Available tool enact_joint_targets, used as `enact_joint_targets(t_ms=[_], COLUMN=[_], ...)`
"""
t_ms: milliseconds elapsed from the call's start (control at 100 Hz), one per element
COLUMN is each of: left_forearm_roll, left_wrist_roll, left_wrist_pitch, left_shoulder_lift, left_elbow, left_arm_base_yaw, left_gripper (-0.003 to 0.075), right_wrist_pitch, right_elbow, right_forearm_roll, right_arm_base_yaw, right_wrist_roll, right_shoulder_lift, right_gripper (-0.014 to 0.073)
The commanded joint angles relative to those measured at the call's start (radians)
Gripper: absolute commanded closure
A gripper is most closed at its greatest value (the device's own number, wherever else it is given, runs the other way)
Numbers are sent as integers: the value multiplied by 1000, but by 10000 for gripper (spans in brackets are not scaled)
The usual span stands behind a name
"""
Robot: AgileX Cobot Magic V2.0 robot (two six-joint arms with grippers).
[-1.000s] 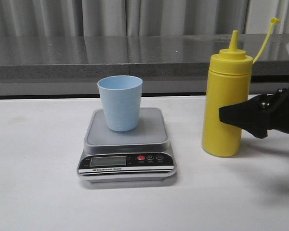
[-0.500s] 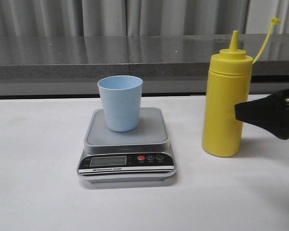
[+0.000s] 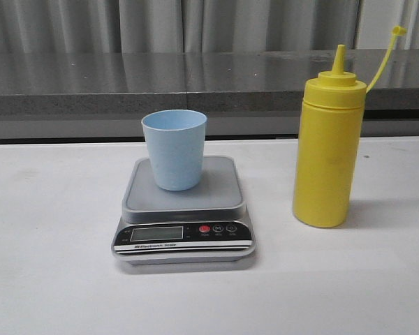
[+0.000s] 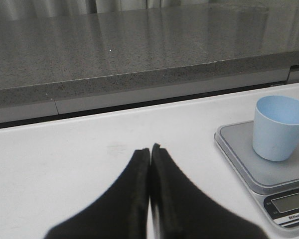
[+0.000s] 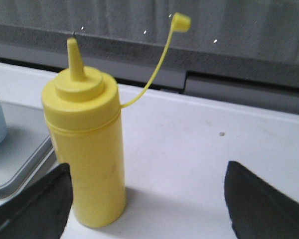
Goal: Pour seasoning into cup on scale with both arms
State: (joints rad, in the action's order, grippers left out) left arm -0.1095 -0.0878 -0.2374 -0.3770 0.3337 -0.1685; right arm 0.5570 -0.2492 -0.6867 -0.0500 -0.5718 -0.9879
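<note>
Looking over the counter (image 3: 49, 279), you seem to have finished the pour: the cup (image 3: 174, 149) stands upright on the platform of the scale (image 3: 185, 230), display facing you, so whatever went in can be weighed. Your seasoning (image 3: 328, 150) stands upright on the counter to the right of the scale, well apart from it, its cap dangling free on the tether, so the nozzle is already clear. Your right gripper (image 5: 144, 199) has its jaws spread wide, the bottle well ahead of them and untouched; you are backing away from it. Your left gripper (image 4: 150, 152) rests with fingers pressed together, empty, off to the cup's left, presumably waiting to steady something.
</note>
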Motion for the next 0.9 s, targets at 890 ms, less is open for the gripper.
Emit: enact_joint_targets(t_ms=[890], left_forearm_roll=[-4], left_wrist_roll=[-1], left_wrist_pitch=[83], left_shoulder_lift=[-5], left_elbow=[29], left_arm_base_yaw=[2], left_gripper=[738], right_wrist_pitch=[-539], right_elbow=[-23], right_forearm_roll=[594], right_arm_base_yaw=[167], right_wrist_roll=[503], right_shoulder_lift=[595], right_gripper=[-19])
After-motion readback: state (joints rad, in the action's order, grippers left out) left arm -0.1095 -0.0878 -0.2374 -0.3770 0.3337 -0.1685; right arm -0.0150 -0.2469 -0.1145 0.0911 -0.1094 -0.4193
